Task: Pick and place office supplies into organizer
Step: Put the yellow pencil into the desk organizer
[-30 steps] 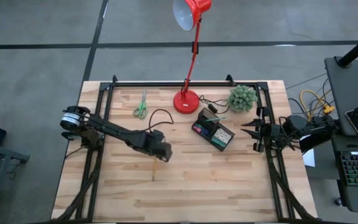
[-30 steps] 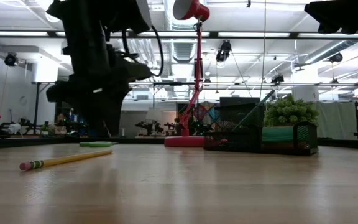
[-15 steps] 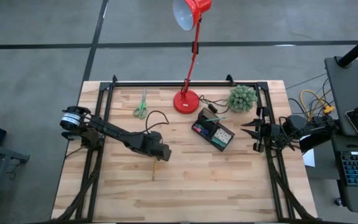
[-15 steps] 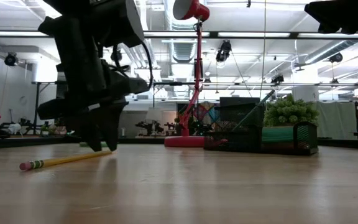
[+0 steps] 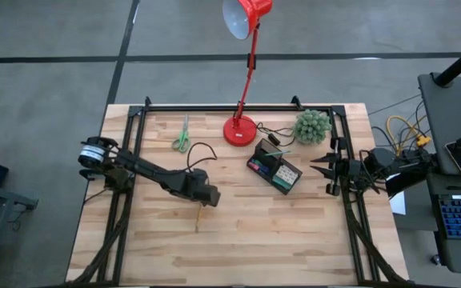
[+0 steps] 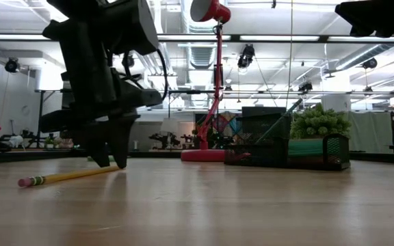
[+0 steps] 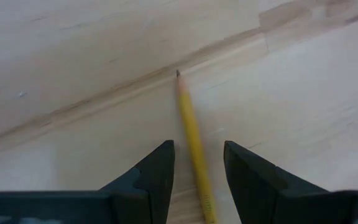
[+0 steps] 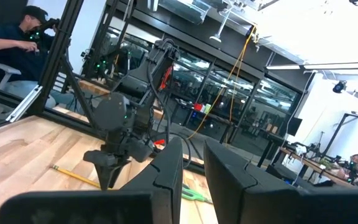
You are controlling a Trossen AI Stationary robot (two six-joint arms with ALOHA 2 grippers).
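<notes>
The left gripper (image 7: 197, 177), part open, straddles the yellow pencil (image 7: 192, 140) lying flat on the desk (image 5: 294, 232); an off-centre closure could roll it out from between the fingers.

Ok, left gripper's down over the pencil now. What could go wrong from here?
The left gripper straddles the yellow pencil with open fingers, gripping near one end rather than mid-length, so the pencil may pivot or droop when lifted. The fingertips sit at the wooden table, so closing could scrape the surface or roll the pencil away. The black organizer already holds items beside the red lamp, a tight drop-off.
</notes>
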